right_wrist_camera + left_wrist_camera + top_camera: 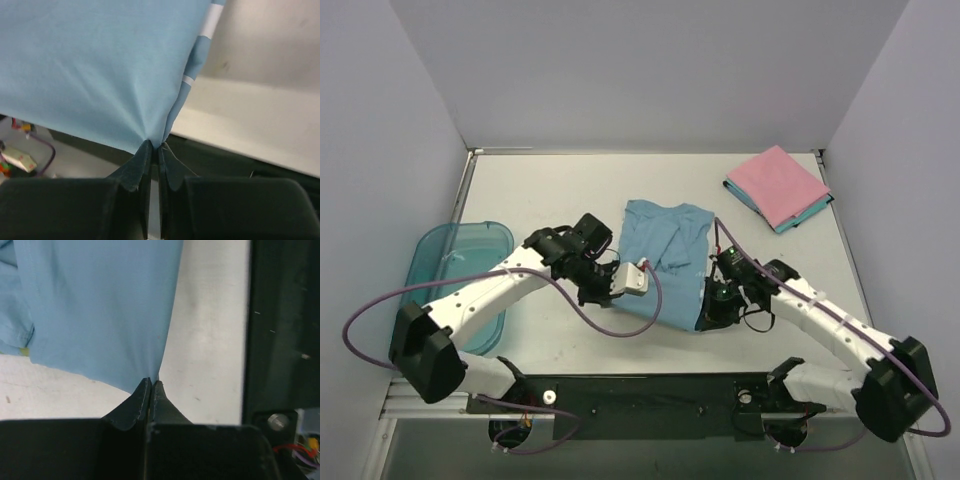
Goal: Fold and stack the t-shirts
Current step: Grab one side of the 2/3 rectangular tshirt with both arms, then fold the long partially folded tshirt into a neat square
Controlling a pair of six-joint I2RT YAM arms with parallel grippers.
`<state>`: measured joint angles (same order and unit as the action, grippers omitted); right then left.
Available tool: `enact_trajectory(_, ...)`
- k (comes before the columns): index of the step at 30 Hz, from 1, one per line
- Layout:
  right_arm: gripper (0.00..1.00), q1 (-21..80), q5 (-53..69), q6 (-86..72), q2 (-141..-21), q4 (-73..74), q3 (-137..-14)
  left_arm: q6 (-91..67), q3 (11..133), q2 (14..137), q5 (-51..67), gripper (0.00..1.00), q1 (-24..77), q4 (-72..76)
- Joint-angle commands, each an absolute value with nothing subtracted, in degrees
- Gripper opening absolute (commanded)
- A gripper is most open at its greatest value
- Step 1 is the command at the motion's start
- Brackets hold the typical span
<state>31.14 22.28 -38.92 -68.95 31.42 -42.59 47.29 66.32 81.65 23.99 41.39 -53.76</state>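
A light blue t-shirt (665,262) lies partly folded in the middle of the table, its near edge lifted. My left gripper (618,297) is shut on the shirt's near left corner; the left wrist view shows the cloth (100,310) pinched between its closed tips (151,382). At the near right corner my right gripper (708,312) is shut on the hem, and the fabric (100,65) fans out from its tips (155,146). A folded pink t-shirt (778,183) rests on a folded teal one (802,216) at the back right.
A translucent teal plastic bin (455,270) stands at the left edge of the table, beside the left arm. The black base rail (650,395) runs along the near edge. Grey walls close in the back and both sides.
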Motion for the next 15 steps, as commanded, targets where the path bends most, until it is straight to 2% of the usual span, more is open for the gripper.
enact_trajectory(1, 0.00, 39.79, 20.74, -48.23, -59.43, 45.52, -43.75, 51.75, 68.19, 74.10, 34.43, 0.00, 42.54, -73.35)
enact_trajectory(4, 0.00, 41.48, 20.48, -50.71, -55.91, 50.43, -48.33, 51.42, 71.97, 71.99, 37.52, 0.00, 42.45, -79.26)
enact_trajectory(7, 0.00, 40.35, 20.74, -49.49, -57.39, 51.77, -54.30, 47.12, 75.84, 72.86, 38.49, 0.00, 40.35, -78.49)
enact_trajectory(10, 0.00, 36.66, 22.41, -45.36, -63.70, 51.51, -58.96, 44.48, 78.74, 76.80, 38.85, 0.00, 34.39, -74.81)
enact_trajectory(15, 0.00, 27.00, 23.56, -36.57, -74.50, 48.26, -65.65, 40.61, 84.19, 85.06, 35.25, 0.00, 29.89, -69.44)
